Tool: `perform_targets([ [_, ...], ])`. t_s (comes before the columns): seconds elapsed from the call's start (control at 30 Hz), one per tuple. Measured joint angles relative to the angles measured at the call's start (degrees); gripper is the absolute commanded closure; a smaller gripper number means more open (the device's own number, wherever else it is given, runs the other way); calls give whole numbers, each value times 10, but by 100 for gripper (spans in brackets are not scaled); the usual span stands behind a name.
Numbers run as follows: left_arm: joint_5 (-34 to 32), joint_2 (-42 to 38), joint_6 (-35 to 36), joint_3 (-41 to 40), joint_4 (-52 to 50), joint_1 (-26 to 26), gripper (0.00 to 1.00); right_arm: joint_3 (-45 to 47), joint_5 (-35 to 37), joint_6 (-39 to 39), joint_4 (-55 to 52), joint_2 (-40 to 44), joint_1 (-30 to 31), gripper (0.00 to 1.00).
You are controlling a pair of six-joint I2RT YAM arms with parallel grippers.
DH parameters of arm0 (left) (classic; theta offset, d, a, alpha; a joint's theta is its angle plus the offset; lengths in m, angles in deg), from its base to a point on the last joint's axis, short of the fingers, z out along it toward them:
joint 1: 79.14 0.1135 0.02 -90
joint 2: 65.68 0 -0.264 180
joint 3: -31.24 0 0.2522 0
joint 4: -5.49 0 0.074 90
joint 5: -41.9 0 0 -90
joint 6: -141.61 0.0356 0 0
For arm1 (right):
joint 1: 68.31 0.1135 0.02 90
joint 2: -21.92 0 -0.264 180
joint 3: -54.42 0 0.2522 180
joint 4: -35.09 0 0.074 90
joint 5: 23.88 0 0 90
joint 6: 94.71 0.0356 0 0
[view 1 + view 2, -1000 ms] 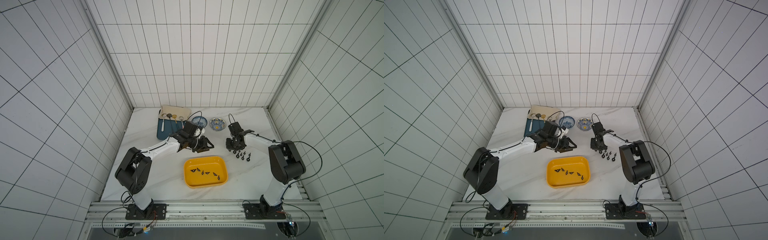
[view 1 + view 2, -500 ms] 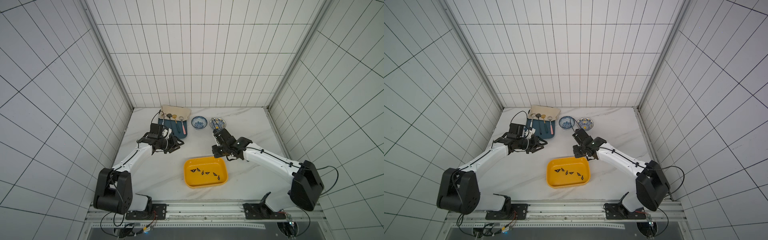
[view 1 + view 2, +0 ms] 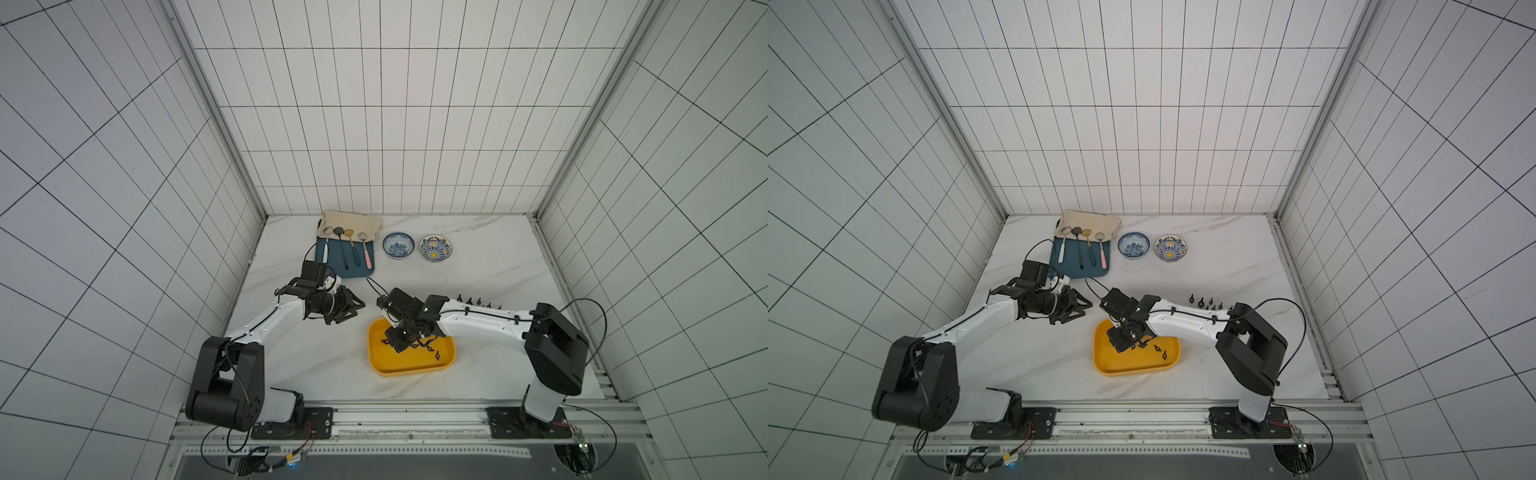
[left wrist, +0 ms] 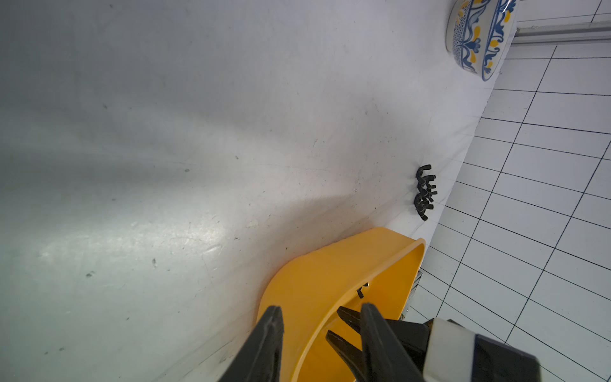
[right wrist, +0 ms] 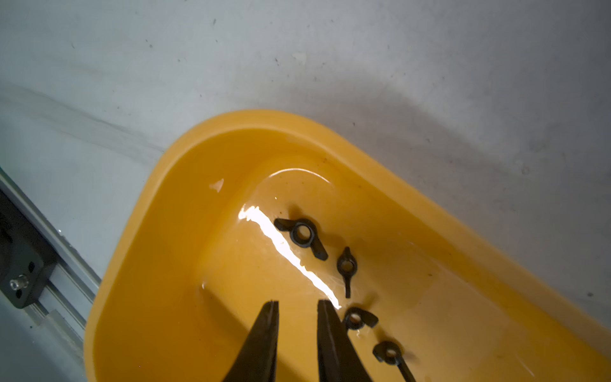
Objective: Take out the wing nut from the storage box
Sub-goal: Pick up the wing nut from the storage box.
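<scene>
Wing nut (image 5: 358,319) lies just beside right fingers (image 5: 332,344), inside storage box (image 5: 132,264).

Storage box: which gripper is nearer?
Right. The right gripper hangs inside the storage box, fingers open above its floor beside the wing nuts. The left gripper sits outside it, over the table off the box's far left corner.
</scene>
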Motion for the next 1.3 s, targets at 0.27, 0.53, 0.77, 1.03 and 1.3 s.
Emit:
perform_targets([
  [0.27, 0, 0, 0, -1, 0, 0, 59, -23, 47, 0, -9, -13, -13, 74],
  [0.53, 0, 0, -1, -1, 4, 0, 59, -23, 51, 3, -14, -54, -16, 75],
  [0.77, 0, 0, -1, -5, 8, 0, 59, -23, 52, 9, -13, -60, -17, 75],
  [1.03, 0, 0, -1, -6, 9, 0, 59, -23, 48, 13, -9, -76, -21, 75],
  [1.3, 0, 0, 0, -7, 10, 0, 60, -23, 44, 16, -2, -81, -21, 86],
])
